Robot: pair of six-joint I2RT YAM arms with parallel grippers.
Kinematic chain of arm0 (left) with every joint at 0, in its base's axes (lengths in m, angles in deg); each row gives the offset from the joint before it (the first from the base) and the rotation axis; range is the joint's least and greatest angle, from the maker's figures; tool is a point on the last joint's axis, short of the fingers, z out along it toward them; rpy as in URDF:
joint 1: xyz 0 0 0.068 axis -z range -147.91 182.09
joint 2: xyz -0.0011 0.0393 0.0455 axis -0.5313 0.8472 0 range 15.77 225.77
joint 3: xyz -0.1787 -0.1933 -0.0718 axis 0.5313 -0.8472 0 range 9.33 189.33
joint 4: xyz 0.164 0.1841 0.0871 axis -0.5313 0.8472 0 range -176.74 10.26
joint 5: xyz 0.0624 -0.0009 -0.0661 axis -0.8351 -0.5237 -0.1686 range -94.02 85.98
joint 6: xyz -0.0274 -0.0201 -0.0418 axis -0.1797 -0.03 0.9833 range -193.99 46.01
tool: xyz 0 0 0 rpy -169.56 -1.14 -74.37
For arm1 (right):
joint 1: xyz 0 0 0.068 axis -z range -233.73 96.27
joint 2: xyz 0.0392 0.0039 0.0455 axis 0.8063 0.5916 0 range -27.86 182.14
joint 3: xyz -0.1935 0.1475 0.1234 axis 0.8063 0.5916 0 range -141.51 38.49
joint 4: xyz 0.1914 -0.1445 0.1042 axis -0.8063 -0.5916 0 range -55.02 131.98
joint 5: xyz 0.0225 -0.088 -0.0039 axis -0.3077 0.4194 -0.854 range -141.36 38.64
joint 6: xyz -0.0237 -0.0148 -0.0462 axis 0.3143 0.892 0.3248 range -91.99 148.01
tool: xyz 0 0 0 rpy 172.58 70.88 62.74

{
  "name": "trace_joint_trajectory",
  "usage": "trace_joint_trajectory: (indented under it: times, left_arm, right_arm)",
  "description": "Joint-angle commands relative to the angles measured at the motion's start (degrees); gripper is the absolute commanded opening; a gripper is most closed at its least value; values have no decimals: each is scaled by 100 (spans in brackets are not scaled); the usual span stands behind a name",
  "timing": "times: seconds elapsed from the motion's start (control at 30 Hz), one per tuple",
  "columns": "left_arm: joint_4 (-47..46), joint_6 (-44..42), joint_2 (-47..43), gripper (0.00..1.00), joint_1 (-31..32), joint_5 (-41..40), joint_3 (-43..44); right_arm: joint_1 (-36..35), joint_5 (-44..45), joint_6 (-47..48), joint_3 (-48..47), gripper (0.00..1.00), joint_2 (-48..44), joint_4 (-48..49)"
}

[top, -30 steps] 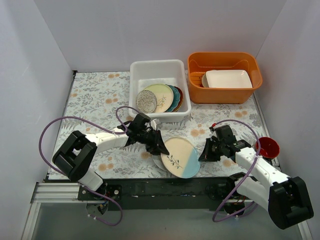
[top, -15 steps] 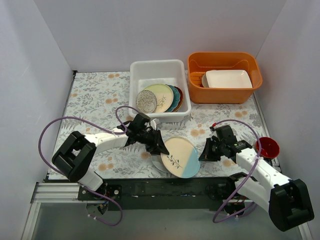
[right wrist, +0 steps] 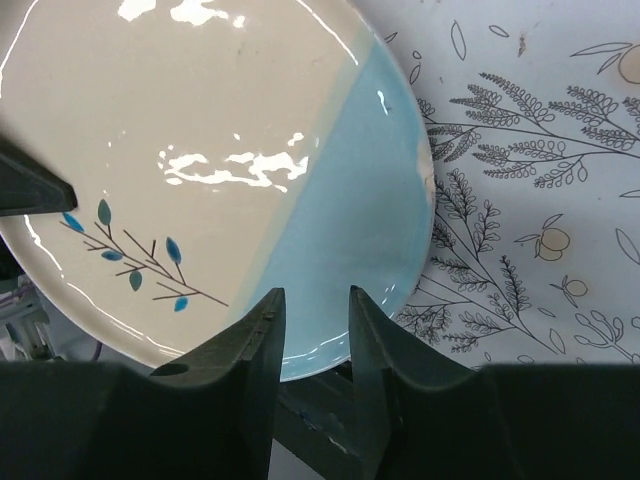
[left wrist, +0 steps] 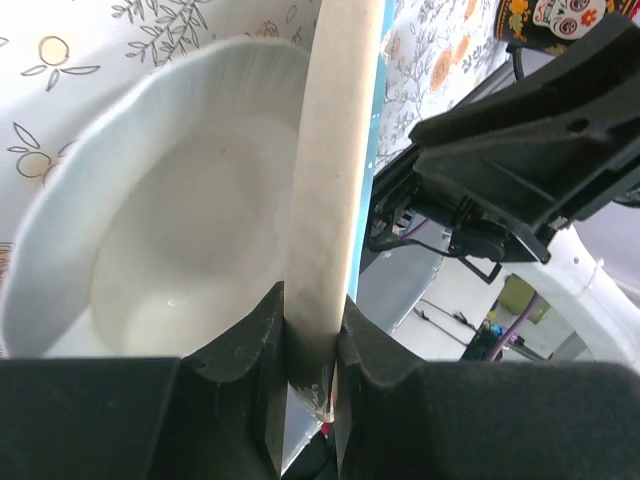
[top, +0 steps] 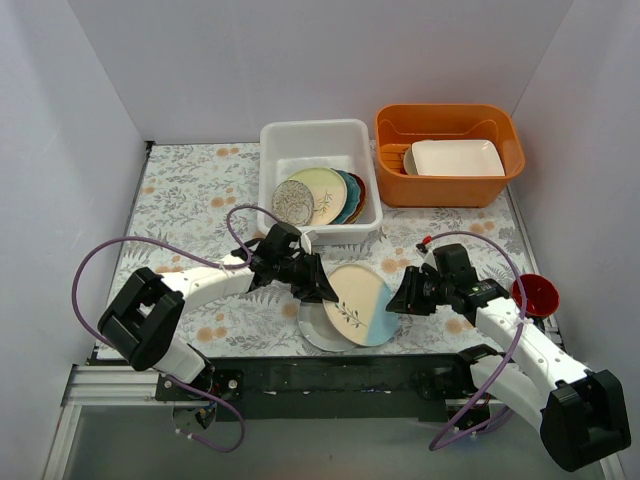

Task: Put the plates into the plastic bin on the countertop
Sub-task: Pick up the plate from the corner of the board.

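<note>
Bright even light; soft shadows; white glare patches on cream-and-blue plate (right wrist: 215,185); left wrist view slightly blurred.

Top view overhead from behind, wrist views close, sharing the cream-blue plate (right wrist: 200,170)

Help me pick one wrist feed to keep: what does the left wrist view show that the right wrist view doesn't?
Only left wrist: the cream-and-blue plate edge-on, its rim clamped in the left hand, and a white plate lying under it. Only right wrist: that plate's glazed face with its leaf sprig, and the right hand open at its blue rim. Both: the same plate and the leaf-printed countertop.
</note>
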Motion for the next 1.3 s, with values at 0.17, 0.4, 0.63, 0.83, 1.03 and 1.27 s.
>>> trace_joint_trajectory:
  times: [0.17, 0.4, 0.63, 0.83, 1.03, 1.27]
  left_arm:
    - [22, 56, -33, 0, -8, -115, 361]
    - [-109, 196, -244, 0, -8, -150, 309]
    - [-197, 205, -297, 0, -8, -53, 299]
    - [-391, 311, -279, 0, -8, 26, 317]
    - [-391, 337, -384, 0, -8, -18, 343]
    - [-347, 355, -551, 0, -8, -35, 299]
  right_arm:
    - [-19, -250, -108, -274, 49, -132, 58]
    - [-19, -294, -108, -336, 67, -132, 75]
    - [-11, -303, -64, -380, 90, -185, 84]
    - [-19, -259, 6, -485, 96, -343, -21]
    - [-11, -259, -3, -521, 98, -334, 40]
    - [-19, -338, -73, -503, 98, -264, 163]
